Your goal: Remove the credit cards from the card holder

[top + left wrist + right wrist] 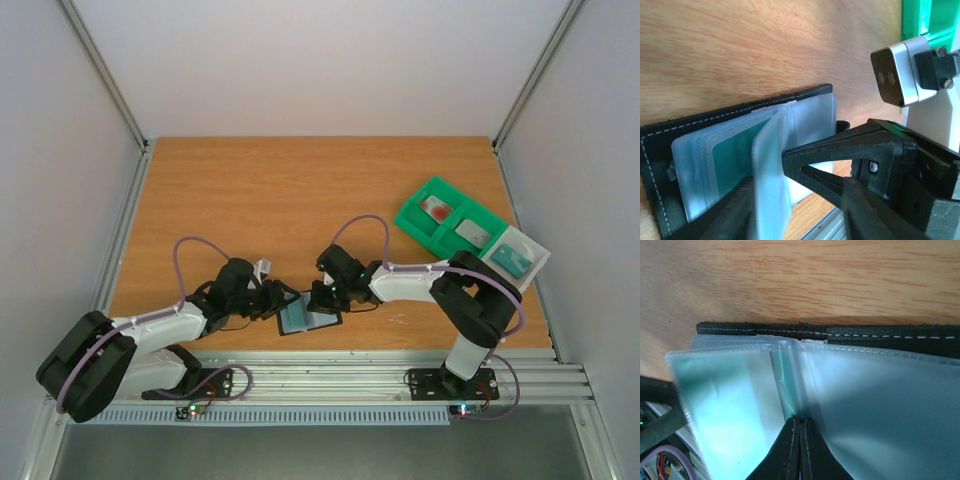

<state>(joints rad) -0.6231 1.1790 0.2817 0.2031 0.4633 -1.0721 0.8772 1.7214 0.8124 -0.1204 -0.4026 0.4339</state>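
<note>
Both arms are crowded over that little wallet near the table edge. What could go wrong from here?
The right gripper seems pinched only on a clear sleeve, so pulling might tear it or lift the whole card holder. The holder lies close to the near edge of the table; a tug could drag it off. The left gripper sits very close, so the two could bump.

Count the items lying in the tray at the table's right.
3 in the tray: a red item in its far green compartment, a pale grey card in the next green one, a teal item in the pale end section. Others stacked beneath could be hidden.
</note>
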